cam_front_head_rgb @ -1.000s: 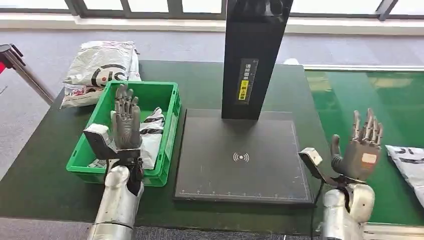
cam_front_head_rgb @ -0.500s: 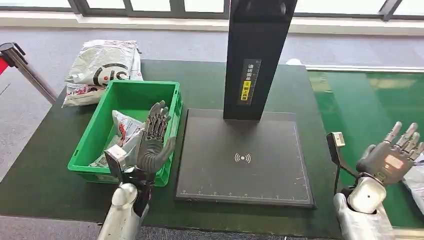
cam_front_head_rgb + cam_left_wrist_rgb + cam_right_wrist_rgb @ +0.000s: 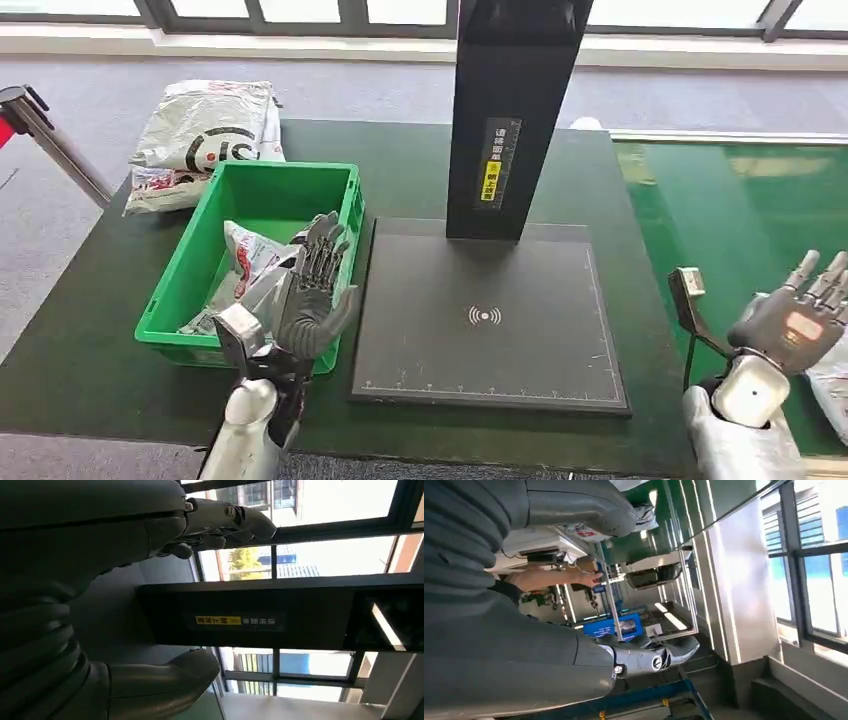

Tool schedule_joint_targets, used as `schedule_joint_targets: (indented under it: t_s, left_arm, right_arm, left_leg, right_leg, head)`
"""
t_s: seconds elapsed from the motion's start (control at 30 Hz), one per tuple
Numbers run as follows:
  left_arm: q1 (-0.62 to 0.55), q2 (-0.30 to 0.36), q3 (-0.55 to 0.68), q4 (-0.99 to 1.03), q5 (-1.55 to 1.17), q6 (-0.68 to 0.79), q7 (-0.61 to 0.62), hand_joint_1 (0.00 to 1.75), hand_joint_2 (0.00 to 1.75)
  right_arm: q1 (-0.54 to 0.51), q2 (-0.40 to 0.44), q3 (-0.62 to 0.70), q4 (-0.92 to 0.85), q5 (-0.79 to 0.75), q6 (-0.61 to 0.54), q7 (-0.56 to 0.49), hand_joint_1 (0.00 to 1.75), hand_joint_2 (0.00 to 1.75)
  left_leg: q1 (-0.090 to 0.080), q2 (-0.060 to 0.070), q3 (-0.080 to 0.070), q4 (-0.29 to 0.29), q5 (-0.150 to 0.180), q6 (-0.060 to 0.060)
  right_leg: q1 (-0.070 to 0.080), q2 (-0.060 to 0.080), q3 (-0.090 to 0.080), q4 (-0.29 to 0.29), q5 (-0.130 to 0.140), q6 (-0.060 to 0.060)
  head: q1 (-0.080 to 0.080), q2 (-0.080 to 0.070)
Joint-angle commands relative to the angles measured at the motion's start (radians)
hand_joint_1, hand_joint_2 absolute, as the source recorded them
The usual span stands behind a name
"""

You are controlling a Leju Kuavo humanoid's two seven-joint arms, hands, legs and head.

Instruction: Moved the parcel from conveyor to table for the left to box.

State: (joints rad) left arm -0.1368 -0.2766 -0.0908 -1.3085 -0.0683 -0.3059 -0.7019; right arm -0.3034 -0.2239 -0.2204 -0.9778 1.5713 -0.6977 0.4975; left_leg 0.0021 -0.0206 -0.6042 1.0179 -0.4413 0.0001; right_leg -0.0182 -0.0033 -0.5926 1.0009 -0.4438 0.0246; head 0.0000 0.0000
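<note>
A dark green table (image 3: 90, 370) fills the near and middle ground, and a brighter green conveyor (image 3: 760, 215) runs along its right side. In the middle of the table lies a flat black scanner pad (image 3: 490, 350) with a white wireless mark, and from its far edge rises a tall black column (image 3: 510, 110) bearing a yellow label. To the left of the pad sits a green crate (image 3: 275, 195) with crumpled white bags inside; just beyond its far left corner a larger white mail bag (image 3: 205, 130) lies on the table edge. Grey floor and a bright window band (image 3: 300, 12) lie beyond, with a stanchion post (image 3: 45, 135) at far left.

The left hand (image 3: 312, 295) hovers above the crate's near right corner, fingers spread and holding nothing. The right hand (image 3: 795, 320) is raised over the conveyor's near end, fingers apart and empty. The parcel (image 3: 830, 385), white, lies on the conveyor at the right edge, just beside that hand and partly cut off
</note>
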Motion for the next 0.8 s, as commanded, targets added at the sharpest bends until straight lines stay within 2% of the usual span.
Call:
schedule_joint_targets:
  t_s: [0.03, 0.2, 0.3, 0.5, 0.53, 0.57, 0.6, 0.7, 0.77, 0.8]
  left_arm:
    - [0.029, 0.022, -0.031, 0.006, 0.002, 0.004, 0.004, 0.0, 1.75]
    - [0.029, 0.022, -0.031, 0.006, 0.002, 0.004, 0.004, 0.0, 1.75]
    - [0.039, 0.027, -0.031, 0.0, 0.002, 0.004, 0.004, 0.0, 1.75]
    - [0.05, 0.027, -0.026, -0.004, -0.003, 0.005, 0.004, 0.0, 1.75]
    - [0.055, 0.027, -0.024, -0.01, -0.004, 0.005, 0.004, 0.0, 1.75]
    - [0.055, 0.027, -0.023, -0.01, -0.004, 0.007, 0.004, 0.0, 1.75]
    - [0.058, 0.027, -0.019, -0.015, -0.007, 0.009, 0.004, 0.0, 1.75]
    - [0.06, 0.023, -0.013, -0.022, -0.008, 0.005, 0.004, 0.0, 1.75]
    - [0.062, 0.022, -0.01, -0.022, -0.01, 0.005, 0.004, 0.0, 1.75]
    - [0.063, 0.023, -0.008, -0.023, -0.013, 0.008, 0.004, 0.0, 1.75]
  right_arm:
    - [-0.056, 0.03, -0.131, 0.109, -0.001, 0.0, -0.024, 0.0, 1.75]
    - [-0.056, 0.03, -0.131, 0.109, -0.001, 0.0, -0.024, 0.0, 1.75]
    - [-0.111, 0.041, -0.179, 0.211, -0.001, 0.0, -0.051, 0.0, 1.75]
    - [-0.154, 0.06, -0.312, 0.271, -0.001, 0.0, -0.103, 0.0, 1.75]
    - [-0.175, 0.081, -0.419, 0.291, -0.006, 0.0, -0.17, 0.0, 1.75]
    - [-0.176, 0.081, -0.422, 0.291, -0.005, 0.0, -0.173, 0.0, 1.75]
    - [-0.188, 0.093, -0.491, 0.298, -0.032, 0.0, -0.236, 0.0, 1.75]
    - [-0.197, 0.106, -0.554, 0.298, -0.006, 0.0, -0.272, 0.0, 1.75]
    - [-0.205, 0.114, -0.593, 0.302, -0.019, 0.0, -0.304, 0.0, 1.75]
    - [-0.224, 0.118, -0.64, 0.35, -0.064, 0.0, -0.345, 0.0, 1.75]
  left_leg:
    - [0.0, 0.003, 0.003, -0.001, -0.001, 0.0]
    - [0.0, 0.004, 0.004, -0.002, -0.001, -0.001]
    - [0.0, 0.005, 0.004, -0.002, -0.001, -0.001]
    - [0.0, 0.005, 0.004, -0.002, 0.0, -0.001]
    - [0.0, 0.004, 0.003, -0.001, 0.0, 0.0]
    - [0.0, 0.004, 0.004, -0.002, 0.0, -0.001]
    - [0.0, 0.005, 0.004, -0.002, -0.001, -0.001]
    - [0.001, 0.009, 0.008, -0.005, -0.001, -0.001]
    - [0.0, 0.004, 0.003, -0.001, -0.001, -0.001]
    - [0.0, 0.006, 0.004, -0.002, -0.001, -0.001]
  right_leg:
    - [0.0, 0.002, 0.002, -0.001, 0.0, -0.001]
    - [0.001, 0.003, 0.003, -0.002, 0.0, -0.002]
    - [0.001, 0.003, 0.003, -0.002, 0.0, -0.002]
    - [0.001, 0.004, 0.003, -0.002, 0.001, -0.002]
    - [0.0, 0.003, 0.002, -0.001, 0.0, -0.001]
    - [0.0, 0.003, 0.003, -0.003, 0.0, -0.002]
    - [0.001, 0.003, 0.003, -0.002, 0.0, -0.002]
    - [0.001, 0.006, 0.006, -0.005, 0.001, -0.003]
    - [0.0, 0.003, 0.002, -0.001, 0.0, -0.001]
    - [0.001, 0.004, 0.003, -0.002, 0.0, -0.002]
  head:
    - [0.0, 0.0]
    - [0.0, 0.0]
    - [0.0, 0.0]
    - [0.0, 0.0]
    - [0.0, 0.0]
    - [0.0, 0.0]
    - [0.0, 0.0]
    - [0.0, 0.0]
    - [0.0, 0.0]
    - [0.0, 0.0]
